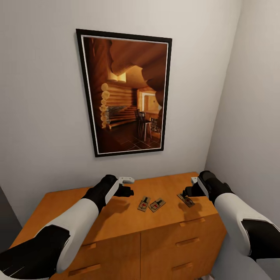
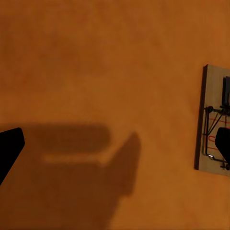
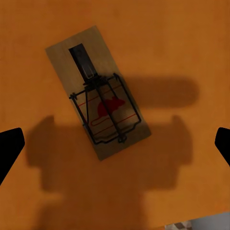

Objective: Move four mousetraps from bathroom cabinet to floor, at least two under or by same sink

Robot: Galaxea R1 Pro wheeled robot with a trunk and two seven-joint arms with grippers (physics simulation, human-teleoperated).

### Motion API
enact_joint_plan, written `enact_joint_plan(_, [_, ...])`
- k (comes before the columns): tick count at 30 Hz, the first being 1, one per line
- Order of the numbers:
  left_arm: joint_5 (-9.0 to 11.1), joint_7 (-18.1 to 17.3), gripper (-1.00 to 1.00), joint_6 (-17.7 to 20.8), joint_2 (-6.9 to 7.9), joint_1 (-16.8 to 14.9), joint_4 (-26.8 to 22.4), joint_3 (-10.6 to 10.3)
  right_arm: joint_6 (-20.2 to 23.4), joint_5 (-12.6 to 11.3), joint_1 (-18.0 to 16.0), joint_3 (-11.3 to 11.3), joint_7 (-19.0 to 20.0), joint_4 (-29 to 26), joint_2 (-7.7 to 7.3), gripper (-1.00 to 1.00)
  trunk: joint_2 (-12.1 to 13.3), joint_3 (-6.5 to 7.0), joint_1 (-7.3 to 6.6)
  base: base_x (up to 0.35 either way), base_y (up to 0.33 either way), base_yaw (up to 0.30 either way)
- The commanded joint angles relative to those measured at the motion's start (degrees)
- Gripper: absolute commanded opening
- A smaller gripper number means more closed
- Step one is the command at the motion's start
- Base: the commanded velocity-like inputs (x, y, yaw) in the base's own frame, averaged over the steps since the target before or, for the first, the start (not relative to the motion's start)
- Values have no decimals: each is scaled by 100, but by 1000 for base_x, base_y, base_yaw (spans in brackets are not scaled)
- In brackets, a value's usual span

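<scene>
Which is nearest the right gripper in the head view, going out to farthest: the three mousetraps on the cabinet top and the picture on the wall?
From the right gripper:
1. Right mousetrap, just below it, near the cabinet's right edge.
2. Middle mousetrap, further left.
3. Left mousetrap, beside the middle one, nearer the left gripper.
4. Picture, up on the wall.

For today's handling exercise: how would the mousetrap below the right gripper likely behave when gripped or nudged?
The mousetrap is a flat wooden board, so it probably stays stiff and looks light. Lying flat on the cabinet top, it should slide, not roll or tip. Its thin wire parts may bend or snag under the right gripper, so edge contact seems safer.
</scene>
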Motion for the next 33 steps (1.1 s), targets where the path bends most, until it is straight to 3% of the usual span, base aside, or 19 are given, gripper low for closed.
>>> enact_joint_plan(1, [31,8,100,21,4,-5,-5,-33,22,60,-3,-26,46,-8,2,100,-7,-9,1,0,0,0])
enact_joint_plan(33, [30,8,100,21,4,-5,-10,-33,22,60,-3,-26,46,-8,2,100,-7,-9,1,0,0,0])
